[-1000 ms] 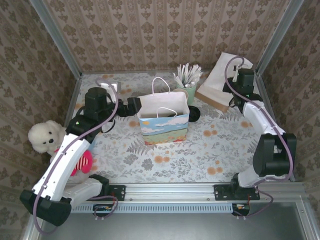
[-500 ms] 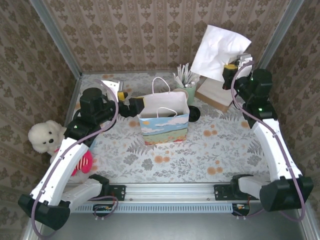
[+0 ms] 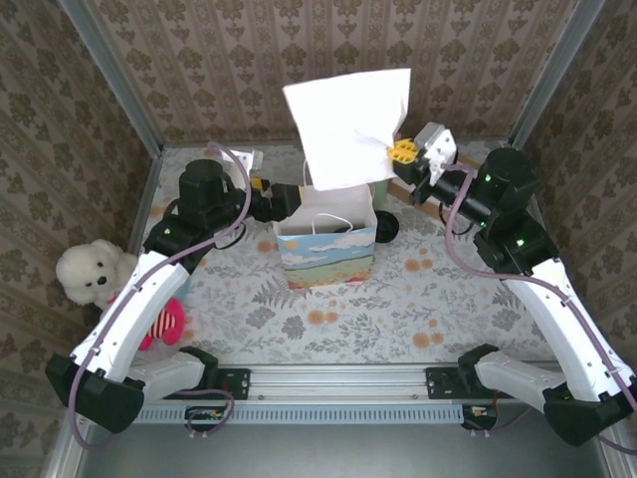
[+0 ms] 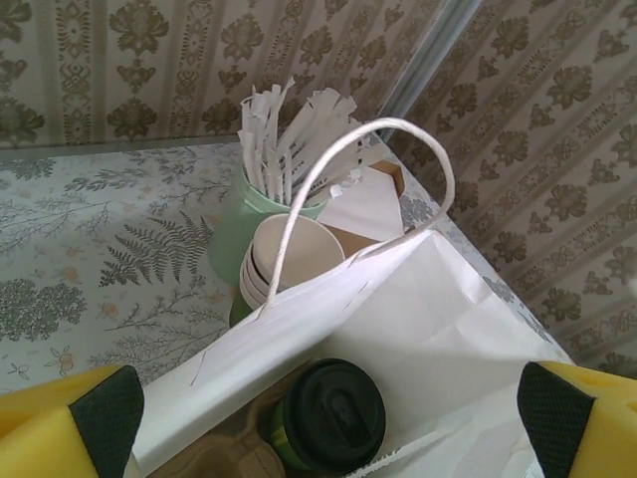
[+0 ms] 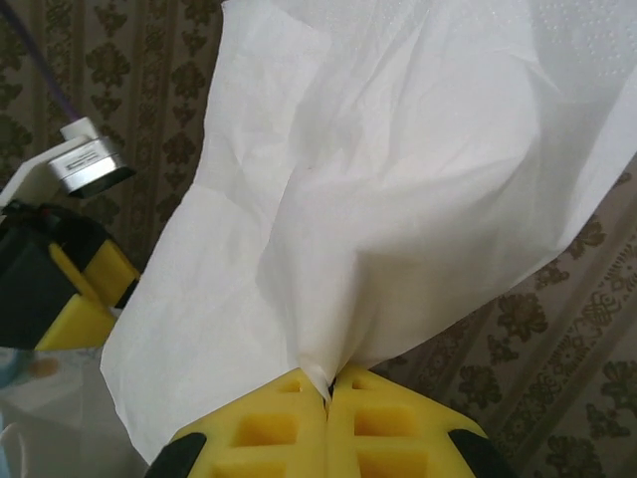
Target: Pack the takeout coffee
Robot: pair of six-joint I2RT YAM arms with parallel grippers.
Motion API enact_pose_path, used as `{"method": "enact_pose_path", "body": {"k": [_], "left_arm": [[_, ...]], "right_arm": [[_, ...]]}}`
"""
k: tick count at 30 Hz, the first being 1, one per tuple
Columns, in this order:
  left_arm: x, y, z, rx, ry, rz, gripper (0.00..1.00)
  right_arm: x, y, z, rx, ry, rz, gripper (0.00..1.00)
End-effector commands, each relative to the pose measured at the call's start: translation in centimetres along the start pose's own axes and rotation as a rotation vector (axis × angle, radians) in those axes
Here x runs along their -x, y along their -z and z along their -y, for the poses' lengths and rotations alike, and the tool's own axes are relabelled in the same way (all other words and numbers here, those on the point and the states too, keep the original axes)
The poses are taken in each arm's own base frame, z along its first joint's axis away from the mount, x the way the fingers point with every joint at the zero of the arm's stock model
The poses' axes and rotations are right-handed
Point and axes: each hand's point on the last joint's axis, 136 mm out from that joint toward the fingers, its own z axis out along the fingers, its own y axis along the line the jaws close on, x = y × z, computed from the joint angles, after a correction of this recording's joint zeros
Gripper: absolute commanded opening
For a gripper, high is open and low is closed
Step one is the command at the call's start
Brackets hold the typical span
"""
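- A white napkin is held pinched in the right gripper, spread above the bag at its 12 o'clock.
- The left gripper is placed at the bag's rim, at 10 o'clock.
- A bear is seen at 9 o'clock, well apart.

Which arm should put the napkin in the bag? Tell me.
Right: the right end effector is shut on the napkin above the bag; the left end effector is open at its rim.

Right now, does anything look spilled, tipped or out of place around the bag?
Nothing stands out. The takeout coffee sits upright, lid on, inside the paper bag; the white napkin is pinched in the shut right claw, raised off the table.
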Motion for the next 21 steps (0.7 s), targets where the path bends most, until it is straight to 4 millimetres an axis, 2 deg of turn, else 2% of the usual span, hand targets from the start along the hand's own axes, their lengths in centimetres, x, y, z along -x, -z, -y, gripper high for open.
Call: {"method": "enact_pose_path", "body": {"k": [1, 6, 13, 17, 18, 21], "left_arm": [[0.7, 1.5, -1.4, 0.108, 0.043, 0.052, 1.0], [0.4, 2.7, -3.8, 0.248, 0.067, 0.066, 1.0], [-0.2, 3.1, -5.9, 0.342, 0.117, 0.064, 1.0], [-0.4, 3.1, -5.9, 0.344, 0.133, 0.059, 1.0], [-0.1, 3.5, -6.8, 0.37, 0.144, 0.07, 1.0], [0.0, 4.1, -7.4, 0.403, 0.151, 0.078, 1.0]], "right_arm": [[-0.5, -0.4, -0.8, 0.021, 0.127, -0.046, 0.0], [-1.7, -1.6, -0.9, -0.016, 0.23, -0.107, 0.0], [-4.3, -3.2, -3.5, 0.054, 0.451, -0.241, 0.0], [-5.9, -3.0, -4.3, 0.119, 0.515, -0.321, 0.0], [-6.3, -2.9, -4.3, 0.129, 0.531, -0.346, 0.0], [-7.9, -2.0, -5.3, 0.224, 0.569, -0.427, 0.0]]}}
